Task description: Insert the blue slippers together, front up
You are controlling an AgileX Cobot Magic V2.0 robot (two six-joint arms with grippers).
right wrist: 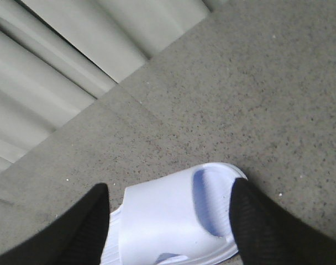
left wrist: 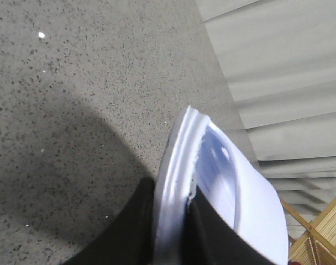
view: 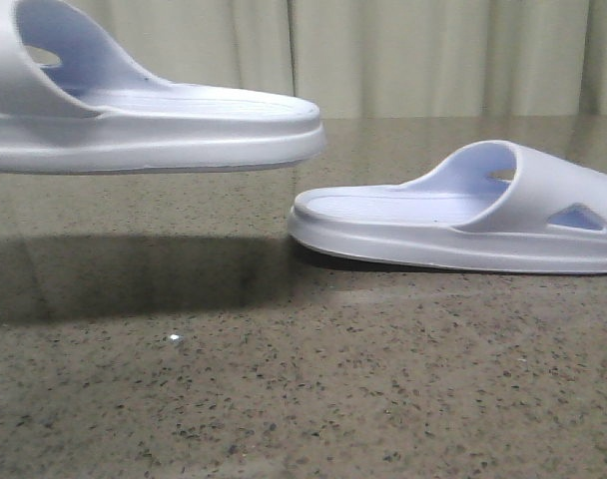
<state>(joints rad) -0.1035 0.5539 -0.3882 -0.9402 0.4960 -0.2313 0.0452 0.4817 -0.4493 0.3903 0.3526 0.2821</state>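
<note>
One blue slipper point(view: 154, 125) hangs level above the table at the left of the front view, its shadow below it. My left gripper point(left wrist: 171, 221) is shut on the sole edge of this slipper point(left wrist: 212, 171); the black fingers point(left wrist: 129, 232) press on either side of it. The other blue slipper point(view: 463, 215) lies flat on the table at the right, strap to the right. My right gripper point(right wrist: 171, 221) is open above this slipper point(right wrist: 173, 221), its fingers point(right wrist: 256, 221) on either side of the strap and apart from it. Neither gripper shows in the front view.
The speckled brown stone table point(view: 284, 399) spreads in front of both slippers. Pale curtains point(view: 433, 55) hang behind the table's far edge. A wooden frame point(left wrist: 323, 232) shows past the held slipper in the left wrist view.
</note>
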